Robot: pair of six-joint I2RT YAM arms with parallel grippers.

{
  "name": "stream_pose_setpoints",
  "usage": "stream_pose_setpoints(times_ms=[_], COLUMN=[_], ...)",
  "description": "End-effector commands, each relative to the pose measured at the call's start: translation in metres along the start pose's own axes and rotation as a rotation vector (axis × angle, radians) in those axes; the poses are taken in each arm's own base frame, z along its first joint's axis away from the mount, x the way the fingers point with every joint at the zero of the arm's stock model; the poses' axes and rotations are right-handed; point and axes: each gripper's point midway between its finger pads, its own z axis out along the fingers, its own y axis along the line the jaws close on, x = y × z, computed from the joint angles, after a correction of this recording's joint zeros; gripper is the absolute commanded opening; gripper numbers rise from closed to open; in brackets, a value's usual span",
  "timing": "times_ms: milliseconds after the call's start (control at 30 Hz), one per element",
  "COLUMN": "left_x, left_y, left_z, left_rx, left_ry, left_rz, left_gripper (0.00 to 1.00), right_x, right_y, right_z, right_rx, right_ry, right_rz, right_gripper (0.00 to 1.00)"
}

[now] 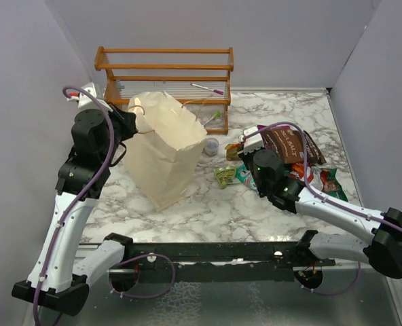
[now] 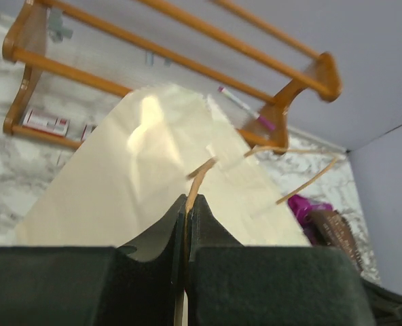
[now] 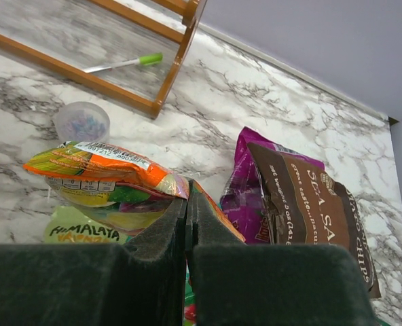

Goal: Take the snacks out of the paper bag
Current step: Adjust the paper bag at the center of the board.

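The cream paper bag [image 1: 163, 153] stands tilted left of the table's middle, its mouth toward the rack. My left gripper [image 1: 130, 119] sits at the bag's upper left edge, shut on one tan string handle [image 2: 199, 178] that runs between its fingers [image 2: 187, 200]. Several snacks lie in a heap to the right of the bag: a brown packet [image 1: 289, 145] on a purple one [image 3: 245, 197], a green packet [image 1: 225, 175] and red and teal ones [image 1: 326, 180]. My right gripper [image 3: 187, 187] is shut on the edge of an orange packet [image 3: 106, 170] at the heap's left side.
A wooden rack [image 1: 163, 68] with pens on its shelves stands behind the bag. A small clear cup [image 3: 83, 122] sits between the rack and the snack heap. Grey walls close in the table at the back and on both sides.
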Motion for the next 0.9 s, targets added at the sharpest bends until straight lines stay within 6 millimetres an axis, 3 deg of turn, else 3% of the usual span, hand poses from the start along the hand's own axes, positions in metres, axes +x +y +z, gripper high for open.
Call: stream_pose_setpoints(times_ms=[0,233,467,600,700,767,867], left_x=[0.018,0.019,0.023,0.024,0.022,0.017,0.009], left_y=[0.027,0.060,0.079,0.087,0.088,0.087,0.082], left_z=[-0.009,-0.035,-0.055,-0.065,-0.073,-0.079,-0.088], left_rx=[-0.082,-0.206,-0.264,-0.287,-0.286,-0.279,-0.254], left_ry=[0.028,0.017,0.002,-0.005,-0.019,-0.035,-0.065], left_rz=[0.046,0.149,0.160,0.159,0.158,0.154,0.150], left_gripper=[0.00,0.00,0.01,0.16,0.29,0.37,0.51], right_x=[-0.025,-0.017,-0.006,0.012,0.046,0.070,0.094], right_y=[-0.004,-0.002,-0.005,0.001,0.016,0.027,0.059], right_z=[0.014,0.035,0.067,0.085,0.094,0.093,0.077], right_rx=[-0.002,0.000,0.058,0.059,0.018,-0.019,-0.183], right_ry=[-0.059,-0.029,0.015,0.049,0.135,0.213,0.275], right_rz=[0.065,0.022,-0.118,-0.224,-0.297,-0.287,-0.180], right_gripper=[0.01,0.01,0.01,0.01,0.01,0.01,0.01])
